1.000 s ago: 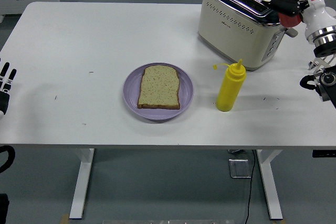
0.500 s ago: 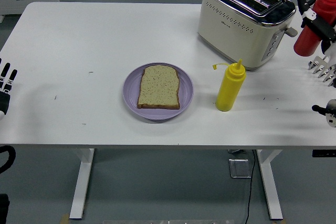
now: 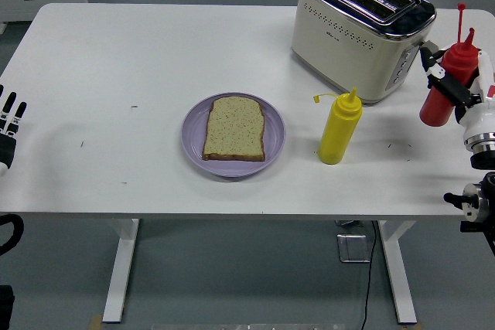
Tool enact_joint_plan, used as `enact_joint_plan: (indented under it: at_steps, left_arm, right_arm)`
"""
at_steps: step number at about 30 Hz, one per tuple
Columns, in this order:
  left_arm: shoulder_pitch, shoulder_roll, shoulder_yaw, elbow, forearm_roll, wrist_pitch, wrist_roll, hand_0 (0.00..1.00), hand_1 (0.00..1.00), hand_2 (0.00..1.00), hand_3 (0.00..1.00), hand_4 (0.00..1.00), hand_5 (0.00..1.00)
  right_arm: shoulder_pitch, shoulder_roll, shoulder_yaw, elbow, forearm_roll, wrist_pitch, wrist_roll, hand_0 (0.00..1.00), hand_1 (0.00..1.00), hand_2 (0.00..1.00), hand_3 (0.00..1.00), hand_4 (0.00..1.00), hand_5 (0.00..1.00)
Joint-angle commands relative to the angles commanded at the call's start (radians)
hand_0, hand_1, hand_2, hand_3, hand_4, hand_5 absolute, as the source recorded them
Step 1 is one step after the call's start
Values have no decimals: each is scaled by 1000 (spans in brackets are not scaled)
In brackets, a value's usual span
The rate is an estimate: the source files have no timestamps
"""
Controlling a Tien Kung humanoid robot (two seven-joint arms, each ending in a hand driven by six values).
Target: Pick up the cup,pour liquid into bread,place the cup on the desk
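A red squeeze bottle with a thin nozzle leans slightly at the table's right edge, and my right hand is shut on its upper body. I cannot tell whether its base touches the table. A slice of bread lies flat on a purple plate near the table's middle, well left of that hand. My left hand rests at the left edge, fingers relaxed and holding nothing. The red bottle is the cup.
A yellow squeeze bottle stands upright between the plate and the red bottle. A cream and chrome toaster sits at the back right, close behind both bottles. The white table stretches bare to the left.
My right hand has carried the red bottle from above the toaster out to the right and down, to the table's right edge. The left hand stayed put.
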Motion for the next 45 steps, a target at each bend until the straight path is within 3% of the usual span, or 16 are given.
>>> enact_joint_plan:
  at_steps: [2,7,8,13,14,19,20,37,38,43,44,45]
  left_arm:
    - [0,0,1,0,0,0,0,778,729,725,661,521,931]
    - [1,0,3,0,1,0,0,778,729,725,661,521,931]
    - [2,0,4,1,1,0,0,778,729,725,662,521,930]
    - [2,0,6,1,1,0,0,778,729,725,662,521,930]
    - [2,0,6,1,1,0,0,777,728,725,661,521,930]
    - [4,0,8,1,2,0,-1,777,728,725,661,521,930]
    - [4,0,8,1,2,0,-1,777,729,725,661,521,930]
    - [4,0,7,1,1,0,0,778,729,724,661,522,930]
    - [4,0,7,1,1,0,0,777,730,724,661,521,930]
    - [2,0,3,0,1,1,0,777,730,724,661,521,930]
    - [2,0,3,0,1,0,0,777,730,725,661,522,930]
    - [2,0,3,0,1,0,0,777,730,725,661,522,930]
  right_arm:
    - [-2,4,-12,-13,5,-4,7,150,181,315,360,750,275]
    - [2,9,-42,-54,34,-15,31,150,181,315,360,750,275]
    - [3,10,-46,-60,40,-17,36,215,227,354,373,747,284]
    - [8,18,-65,-94,66,-37,60,215,227,354,373,747,284]
    - [8,19,-67,-98,70,-40,64,330,373,406,413,750,279]
    - [8,26,-76,-114,104,-62,88,330,373,406,413,750,279]
    - [7,27,-79,-116,108,-64,90,422,455,440,450,753,278]
    - [-15,28,-90,-99,108,-82,92,445,467,458,483,755,283]
    - [-15,28,-88,-98,107,-83,92,590,594,576,665,766,283]
    - [-26,24,-66,-95,86,-64,83,590,594,576,665,766,283]
    - [-30,22,-60,-93,79,-53,81,780,736,762,865,797,296]
    - [-32,22,-57,-92,76,-47,80,780,736,762,865,797,296]
